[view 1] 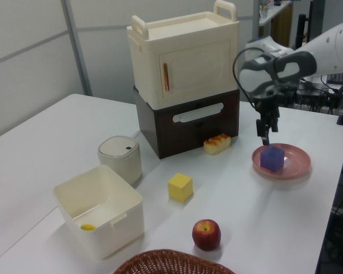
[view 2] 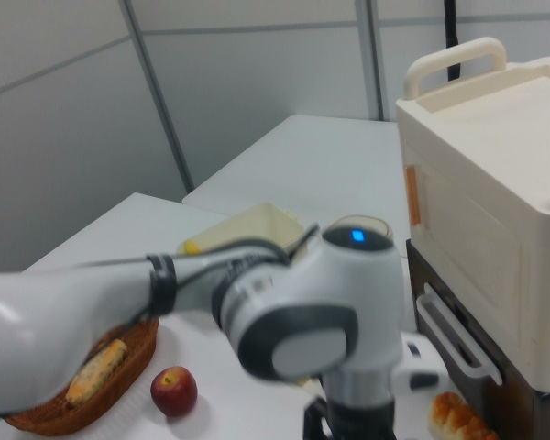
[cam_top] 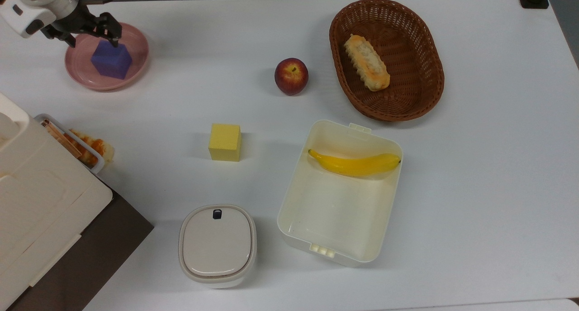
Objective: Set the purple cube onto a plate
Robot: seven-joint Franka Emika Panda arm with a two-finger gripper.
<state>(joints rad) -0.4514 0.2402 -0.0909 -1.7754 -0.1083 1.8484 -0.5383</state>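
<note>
The purple cube point(cam_top: 111, 60) rests by itself on the pink plate point(cam_top: 80, 75) at the top view's far left; it is the same cube point(view 1: 272, 158) on the plate point(view 1: 298, 164) in the left view. My gripper point(cam_top: 93, 37) hangs just above the cube, open, with its fingers spread wider than the cube and not touching it. From the left view, the gripper point(view 1: 265, 136) is lifted clear of the cube's top. The arm's wrist point(view 2: 339, 330) looms large in the right view.
A yellow cube point(cam_top: 225, 141) and an apple point(cam_top: 291, 76) lie mid-table. A wicker basket point(cam_top: 420, 98) holds bread; an open cream box point(cam_top: 334, 238) holds a banana point(cam_top: 355, 163). A lidded pot point(cam_top: 217, 244) and a cream cabinet point(view 1: 186, 57) on a brown drawer stand nearby.
</note>
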